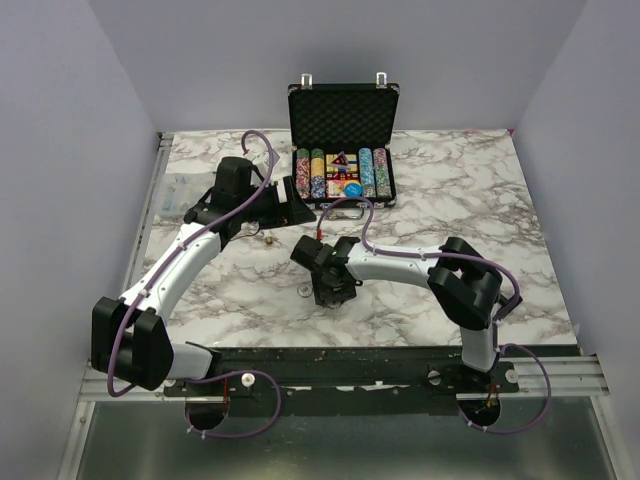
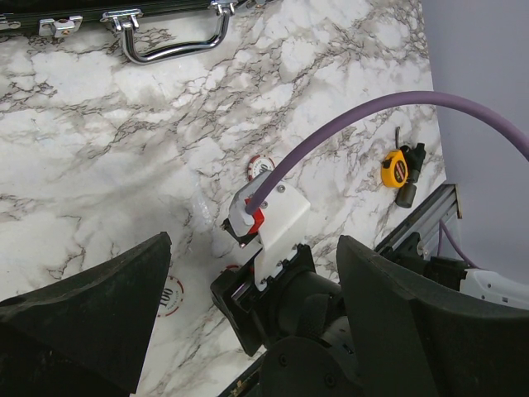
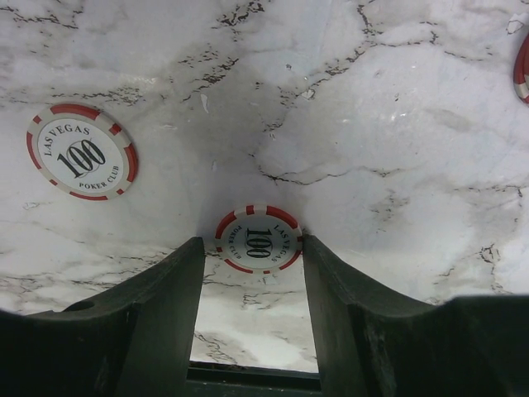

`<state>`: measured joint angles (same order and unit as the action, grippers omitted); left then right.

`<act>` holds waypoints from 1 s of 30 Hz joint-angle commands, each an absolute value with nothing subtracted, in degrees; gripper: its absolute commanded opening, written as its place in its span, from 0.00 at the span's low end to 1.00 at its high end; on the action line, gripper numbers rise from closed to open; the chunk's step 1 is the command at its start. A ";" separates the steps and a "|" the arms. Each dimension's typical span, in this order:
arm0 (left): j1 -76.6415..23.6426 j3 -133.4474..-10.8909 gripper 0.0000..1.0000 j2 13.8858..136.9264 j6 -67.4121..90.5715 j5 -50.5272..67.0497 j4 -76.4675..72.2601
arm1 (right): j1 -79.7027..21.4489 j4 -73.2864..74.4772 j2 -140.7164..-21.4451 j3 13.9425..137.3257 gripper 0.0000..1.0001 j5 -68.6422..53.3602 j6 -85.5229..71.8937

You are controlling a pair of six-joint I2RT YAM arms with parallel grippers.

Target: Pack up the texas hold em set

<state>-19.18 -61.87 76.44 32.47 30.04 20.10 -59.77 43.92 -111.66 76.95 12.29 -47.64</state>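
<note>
- Chip (image 3: 258, 240) marked 100, red and white, lies flat on the marble table (image 1: 450, 200) between the fingertips of the right gripper (image 3: 253, 248), near the table's middle in the overhead view
- The right jaws stand part-way in, at 3 and 9 o'clock of the chip; the 3 o'clock finger looks to touch its rim, while a sliver of marble shows on the 9 o'clock side, so I judge it not yet clamped
- The step in hand looks to be lifting this loose chip off the table to return it to the set
- To do it well: a flat disc offers only a thin edge, so the fingertips should sit low against the marble and meet the rim squarely and centred, or the chip may squirt out toward 12 o'clock
- Close gently and evenly, then lift straight up before swinging away
- Two more loose chips lie near: a second chip (image 3: 81, 151) at 10 o'clock of the first, and a third chip (image 3: 523, 70), cut off by the frame, at 2 o'clock
- The briefcase (image 1: 343, 115) stands open at the table's 12 o'clock, lid up, with chip rows (image 1: 373, 172) in its tray; that is the likely destination
- The left gripper (image 2: 252, 248) hangs wide open and empty, at about 11 o'clock of the right one; the carry path should pass clear of it
- The yellow tape measure (image 2: 395, 169), at 3 o'clock in the left wrist view, is not part of the set and should be left alone
</note>
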 commanded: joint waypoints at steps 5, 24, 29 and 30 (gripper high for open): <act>-19.16 -62.22 0.81 75.59 32.62 30.21 19.51 | -59.60 43.68 -114.61 76.38 0.52 13.09 -47.45; -19.25 -62.12 0.81 75.76 32.61 30.19 19.42 | -58.80 44.47 -112.38 77.52 0.46 14.23 -47.47; -19.32 -62.12 0.81 75.76 32.69 30.19 19.42 | -58.33 44.73 -111.37 77.52 0.45 14.74 -47.71; -19.34 -62.14 0.81 75.76 32.70 30.24 19.43 | -58.23 44.82 -111.12 77.52 0.45 14.98 -47.72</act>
<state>-19.20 -61.87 76.44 32.53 30.04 20.03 -59.11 43.70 -111.72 77.19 12.23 -47.55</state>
